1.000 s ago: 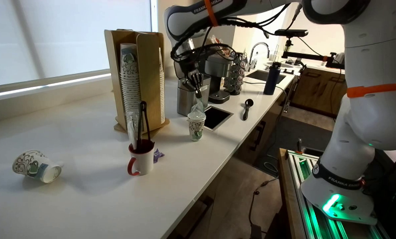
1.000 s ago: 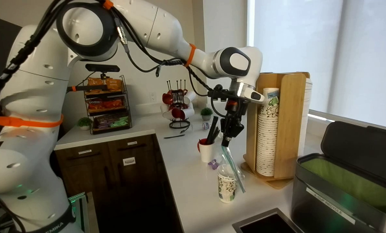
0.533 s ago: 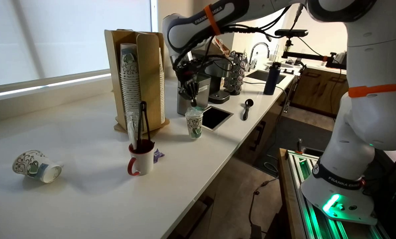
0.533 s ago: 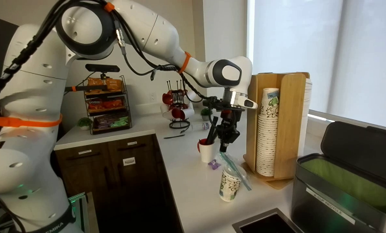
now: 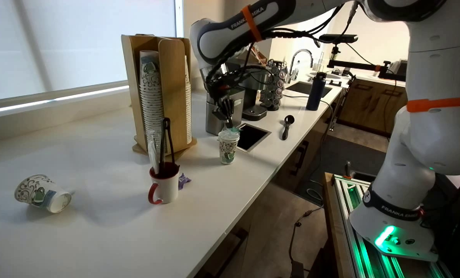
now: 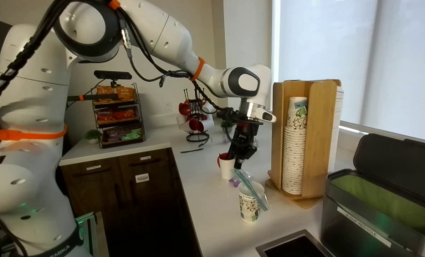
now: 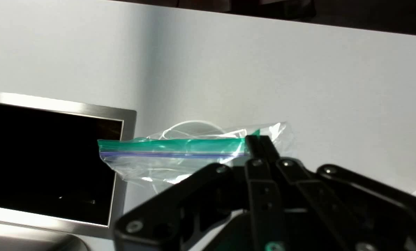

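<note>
A clear plastic zip-top bag (image 7: 194,153) hangs from one end of its green-and-purple closure, pinched in the gripper (image 7: 258,139), whose fingers are pressed together on it. The strip slopes down across the mouth of a patterned paper cup (image 6: 249,207) standing on the white counter (image 6: 212,210); whether any of the film sits inside the cup, I cannot tell. The bag should be nearly weightless, limp and slippery, liable to fold or cling wherever it brushes something. The zip strip looks like its stiffest part — the sensible place to hold, and a grip nearer its middle would probably let the free end droop less. The cup is likely light, easy to tip or crush.

Just beside the cup, a steel-framed opening (image 7: 127,125) is set into the counter. A wooden cup dispenser (image 6: 319,142), a red-and-white mug (image 5: 167,189) and a purple wrapper (image 5: 183,180) are near. Farther off, an overturned cup (image 5: 42,193) lies on its side.

As for writing — the bin (image 6: 362,214) carries a "K-CUP RECYCLE" label, the robot arm (image 5: 438,131) is marked "FRANKA EMIKA", and a red snack bag (image 6: 105,115) appears to say "Doritos". The drawer labels (image 6: 93,167) are too small to read.
</note>
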Robot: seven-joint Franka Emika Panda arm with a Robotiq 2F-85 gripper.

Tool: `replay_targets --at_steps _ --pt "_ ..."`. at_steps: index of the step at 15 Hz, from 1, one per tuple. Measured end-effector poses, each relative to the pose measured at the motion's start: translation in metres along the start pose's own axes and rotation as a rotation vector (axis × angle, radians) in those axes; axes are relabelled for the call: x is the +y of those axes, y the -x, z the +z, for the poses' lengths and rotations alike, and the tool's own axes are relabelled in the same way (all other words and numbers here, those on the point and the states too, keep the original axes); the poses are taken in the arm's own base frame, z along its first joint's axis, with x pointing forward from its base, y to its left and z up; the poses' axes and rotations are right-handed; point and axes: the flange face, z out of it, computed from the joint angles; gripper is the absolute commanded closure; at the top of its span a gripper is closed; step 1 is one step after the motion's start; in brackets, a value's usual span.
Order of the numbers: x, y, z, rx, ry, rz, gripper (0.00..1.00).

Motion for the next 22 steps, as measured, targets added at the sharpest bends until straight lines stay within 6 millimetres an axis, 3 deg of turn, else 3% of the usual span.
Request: replay_targets --at_steps 8,17,22 --pt "0.0 0.012 0.007 0.013 0.239 -0.059 0.99" --pt "-0.036 0.013 0.006 0.018 0.352 -0.242 0.99" --pt "-0.04 0.015 0.015 -0.005 0.521 -0.334 0.98"
